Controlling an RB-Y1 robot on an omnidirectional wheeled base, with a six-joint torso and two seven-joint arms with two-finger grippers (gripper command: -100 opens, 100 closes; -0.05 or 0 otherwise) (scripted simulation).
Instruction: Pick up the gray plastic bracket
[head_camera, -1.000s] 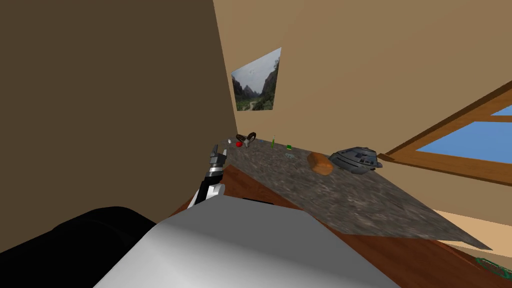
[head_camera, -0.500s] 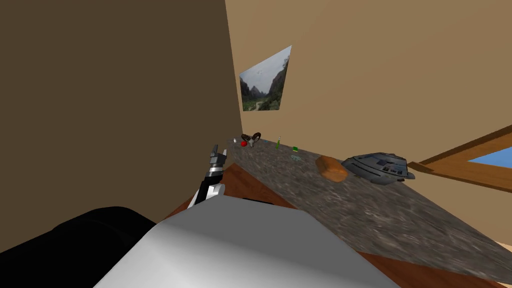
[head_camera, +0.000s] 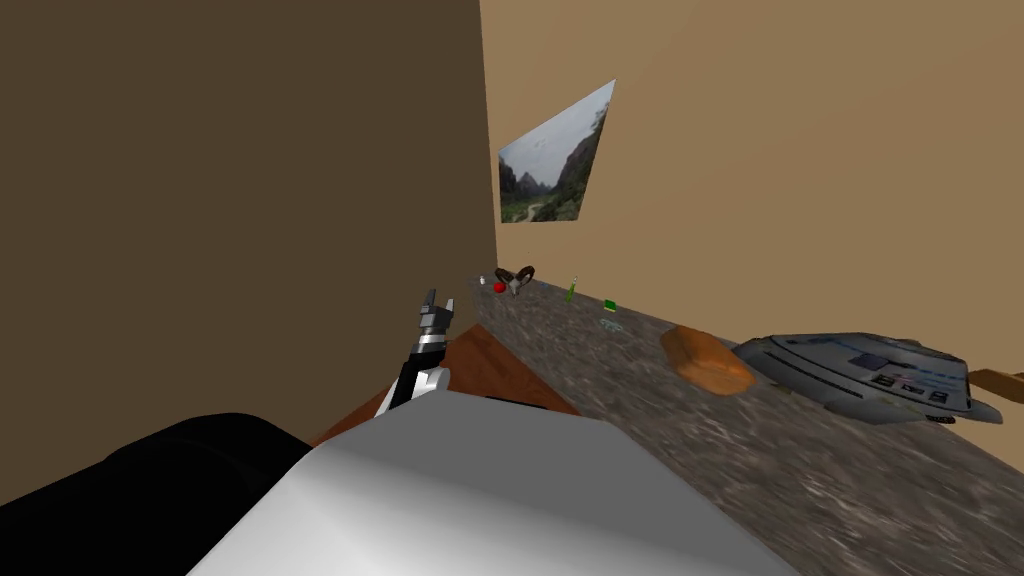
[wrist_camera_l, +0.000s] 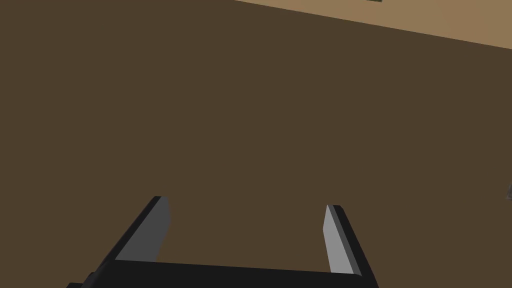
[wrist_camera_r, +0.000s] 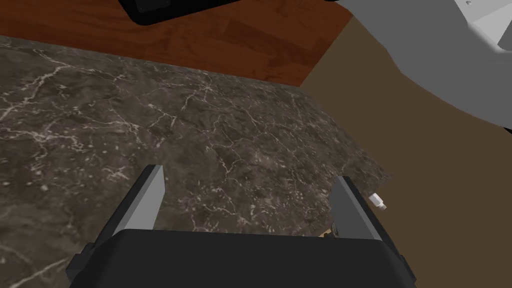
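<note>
Driving forward has carried your head camera along the marble counter (head_camera: 800, 470). The bracket (head_camera: 610, 325), a small pale grey piece, lies on it near the green block (head_camera: 609, 304). Left gripper (head_camera: 434, 297) is spread wide, facing the dark brown wall (head_camera: 250, 200); right gripper (wrist_camera_r: 247, 172) is spread wide over the counter.

Wall picture (head_camera: 556, 160): a mountain landscape, no caption you can read.
Grey saucer-shaped device (head_camera: 868, 372): small coloured panels, nothing legible for you.
Green box (head_camera: 609, 304): too small to read.
</note>
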